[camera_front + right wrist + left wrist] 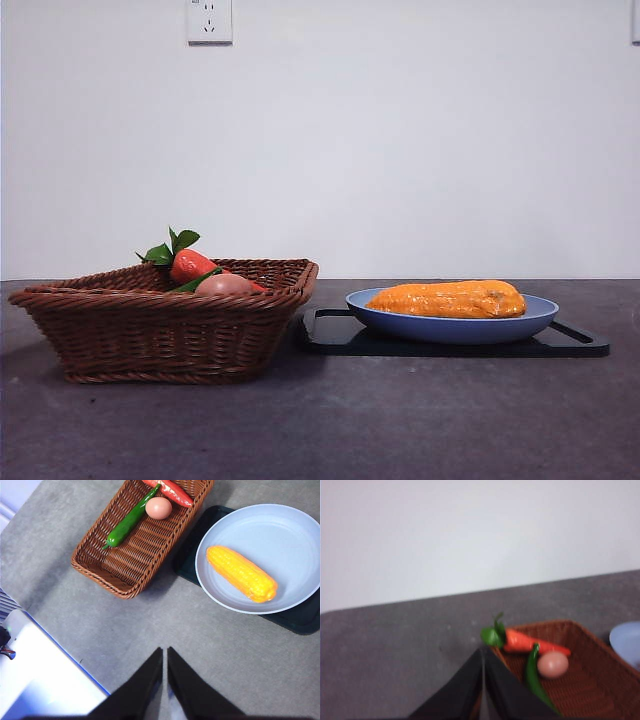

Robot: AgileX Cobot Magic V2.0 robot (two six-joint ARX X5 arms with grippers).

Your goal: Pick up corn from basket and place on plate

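Corn lying lengthwise on the light-blue plate, lower side hidden behind the rim in the front view. Plate resting on a black tray, just beside the basket on the grey worktop. In the basket: carrot, pinkish round piece, green pepper, mostly hidden by the weave from the front. Left gripper held high, short of the basket, fingers pressed together, holding nothing. Right gripper high over bare worktop, fingers nearly touching, empty. Plate cut off and blurred in the left wrist view.

Left gripper has its jaws pressed together, held high, short of the basket. Inside: a carrot, green pepper, pinkish egg-like ball. Plate edge peeks in beside it, all on the gray counter.
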